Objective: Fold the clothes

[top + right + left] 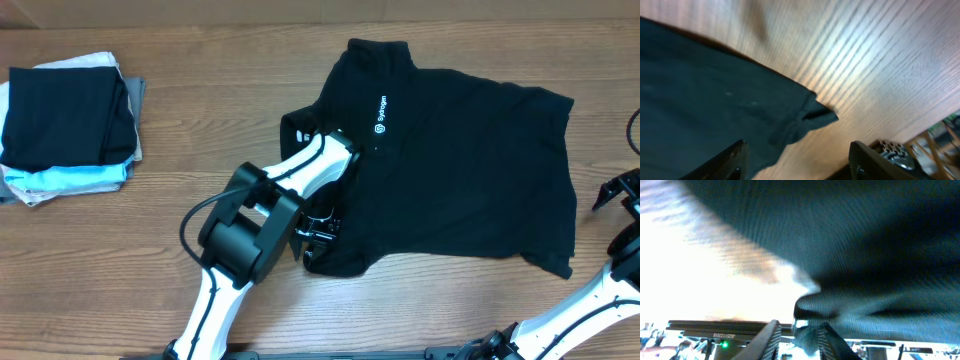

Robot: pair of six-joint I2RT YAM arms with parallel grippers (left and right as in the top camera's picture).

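One black T-shirt (pixel 460 170), left end effector (pixel 320 230) lost against its hem

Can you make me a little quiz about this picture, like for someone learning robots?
1. True or false: the right gripper is holding the shirt.
2. Where is the pile of folded clothes? A) to the left of the shirt, B) on top of the shirt, C) to the right of the shirt.
3. Fill in the colour: the logo on the shirt is ____.

Key: 1 false, its jaws stand open with nothing between them; 2 A; 3 white.
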